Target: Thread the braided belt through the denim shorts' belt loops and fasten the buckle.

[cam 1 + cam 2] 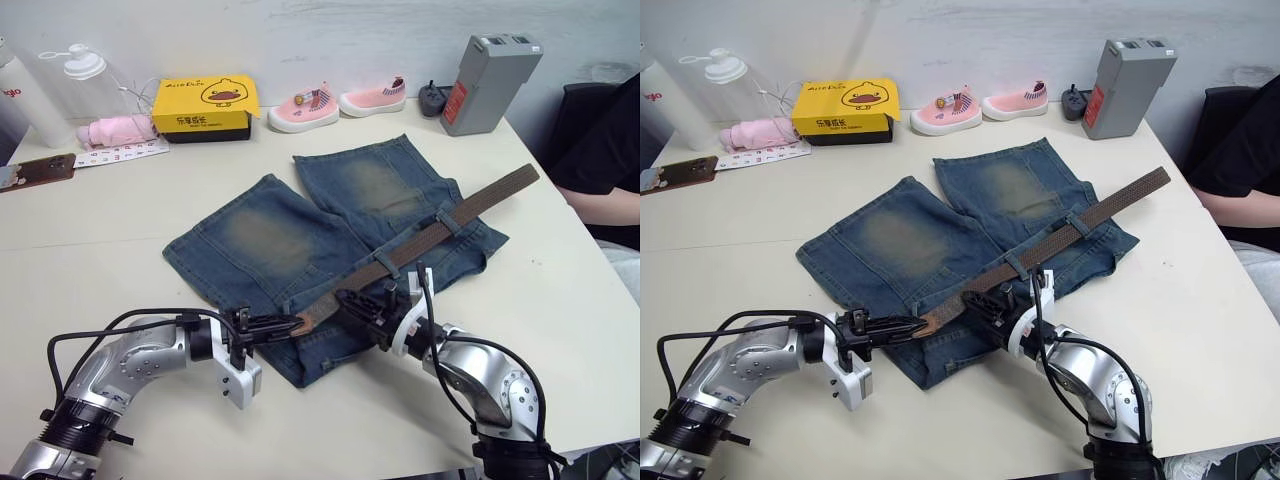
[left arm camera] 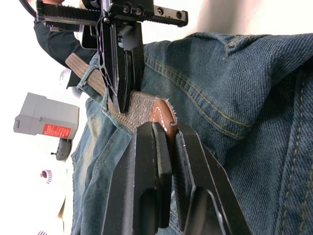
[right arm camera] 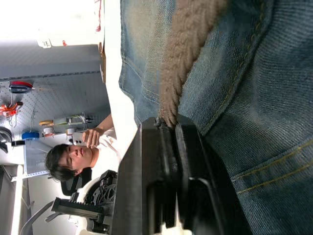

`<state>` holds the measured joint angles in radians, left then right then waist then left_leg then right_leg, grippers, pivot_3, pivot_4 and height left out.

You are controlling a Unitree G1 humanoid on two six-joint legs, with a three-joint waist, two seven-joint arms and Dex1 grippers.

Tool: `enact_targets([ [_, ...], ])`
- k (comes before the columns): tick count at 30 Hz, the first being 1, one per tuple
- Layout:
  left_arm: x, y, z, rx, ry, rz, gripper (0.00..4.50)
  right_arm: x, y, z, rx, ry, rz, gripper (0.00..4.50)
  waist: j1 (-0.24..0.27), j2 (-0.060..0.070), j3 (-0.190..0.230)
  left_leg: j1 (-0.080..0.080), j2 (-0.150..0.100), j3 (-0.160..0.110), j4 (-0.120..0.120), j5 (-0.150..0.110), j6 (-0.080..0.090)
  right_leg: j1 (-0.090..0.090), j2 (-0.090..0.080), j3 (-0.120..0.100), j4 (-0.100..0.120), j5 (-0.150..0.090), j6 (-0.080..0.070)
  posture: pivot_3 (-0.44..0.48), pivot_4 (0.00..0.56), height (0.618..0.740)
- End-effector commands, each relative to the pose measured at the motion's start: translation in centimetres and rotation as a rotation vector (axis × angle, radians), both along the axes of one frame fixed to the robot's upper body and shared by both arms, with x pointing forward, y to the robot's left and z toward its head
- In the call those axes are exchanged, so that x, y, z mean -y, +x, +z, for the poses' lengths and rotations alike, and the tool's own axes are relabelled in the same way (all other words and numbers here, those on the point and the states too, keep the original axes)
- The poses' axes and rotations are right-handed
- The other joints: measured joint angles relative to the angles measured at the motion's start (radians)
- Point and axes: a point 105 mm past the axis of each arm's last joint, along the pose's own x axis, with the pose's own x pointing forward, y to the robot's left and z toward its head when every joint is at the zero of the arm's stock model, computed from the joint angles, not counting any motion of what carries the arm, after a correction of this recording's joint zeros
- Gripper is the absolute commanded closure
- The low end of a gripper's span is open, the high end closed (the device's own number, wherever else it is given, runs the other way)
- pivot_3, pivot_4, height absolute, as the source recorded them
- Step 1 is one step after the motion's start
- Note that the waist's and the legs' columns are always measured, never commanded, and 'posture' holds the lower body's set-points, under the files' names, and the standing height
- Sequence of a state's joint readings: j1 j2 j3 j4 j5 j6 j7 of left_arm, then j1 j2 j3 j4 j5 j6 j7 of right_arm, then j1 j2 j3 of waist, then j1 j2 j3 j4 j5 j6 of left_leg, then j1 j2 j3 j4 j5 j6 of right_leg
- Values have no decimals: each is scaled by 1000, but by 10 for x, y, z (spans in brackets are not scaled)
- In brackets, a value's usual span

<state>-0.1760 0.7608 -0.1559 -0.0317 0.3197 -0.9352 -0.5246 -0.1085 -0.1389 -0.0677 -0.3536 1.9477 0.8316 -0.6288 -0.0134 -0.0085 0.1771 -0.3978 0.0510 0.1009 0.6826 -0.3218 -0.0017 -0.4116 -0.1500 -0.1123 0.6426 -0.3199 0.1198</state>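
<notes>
While the braided belt already lies along the waistband of the denim shorts, the job looks only partly done. The shorts lie flat in the middle of the white table, with the legs pointing far and the waist near the robot. The belt goes under two belt loops on the right half of the waist, and its far end sticks out to the right, off the shorts. The tan leather tip is at the near left end. The left gripper is pinched tight on that tip, and the left wrist view shows the black fingers squeezing it. The right gripper is closed on the belt just beside it, a little to the right. I think the loops on the left half of the waist still need the belt, and the buckle is not fastened yet. I cannot find the buckle at all; the far right end of the belt looks plain from here. The loops near the grippers are hidden by the black fingers, so I cannot tell if the tip has gone through one there. A person sits at the right edge, cut off.
</notes>
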Motion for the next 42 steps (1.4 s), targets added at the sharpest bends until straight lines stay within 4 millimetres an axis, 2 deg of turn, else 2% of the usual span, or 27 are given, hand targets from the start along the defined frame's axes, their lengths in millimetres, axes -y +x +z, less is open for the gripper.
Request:
enact_targets([
  [1,2,-10,14,-16,-82,-26,3627,1,1,18,82,38,2,4500,0,0,0,0,0,0,0,0,0,0,0,0,0,0,0,0,150,703],
  [2,2,-9,14,-30,-88,-16,3434,1,2,20,97,40,-1,4500,0,0,0,0,1,0,0,0,0,0,0,0,0,0,0,0,150,703],
  [6,-2,-14,5,-121,-56,17,1625,3,8,26,150,41,-29,4500,-2,0,0,0,1,0,0,0,0,0,0,0,0,0,0,0,150,703],
  [11,-33,-26,1,-284,-126,200,1625,12,20,18,204,-51,-99,4500,-12,0,0,-1,2,0,0,0,0,-1,0,1,0,0,0,0,150,703],
  [17,-55,-40,-7,-387,-169,350,1625,4,20,10,272,-117,-98,4500,-11,0,0,-1,2,0,0,-1,2,-1,0,1,0,0,0,0,150,703],
  [22,-53,-45,-9,-401,-178,371,1625,-8,20,-1,330,-197,-62,4500,-11,0,0,-1,1,0,0,-1,2,-1,0,1,0,0,0,0,150,703],
  [33,-55,-43,-6,-381,-155,370,1625,-34,28,-4,433,-303,-19,4500,-15,-1,-1,0,1,1,0,-1,2,-1,1,1,1,0,0,0,150,703],
  [38,-56,-43,-6,-374,-137,363,1625,-32,34,10,515,-345,-49,4500,-14,-1,-1,0,1,1,0,-1,1,-1,1,1,1,0,0,0,150,703],
  [42,-58,-40,-5,-365,-134,365,1625,-36,23,24,654,-435,0,4500,-14,-1,-1,0,1,1,0,-1,1,-1,0,1,1,0,0,0,150,703],
])
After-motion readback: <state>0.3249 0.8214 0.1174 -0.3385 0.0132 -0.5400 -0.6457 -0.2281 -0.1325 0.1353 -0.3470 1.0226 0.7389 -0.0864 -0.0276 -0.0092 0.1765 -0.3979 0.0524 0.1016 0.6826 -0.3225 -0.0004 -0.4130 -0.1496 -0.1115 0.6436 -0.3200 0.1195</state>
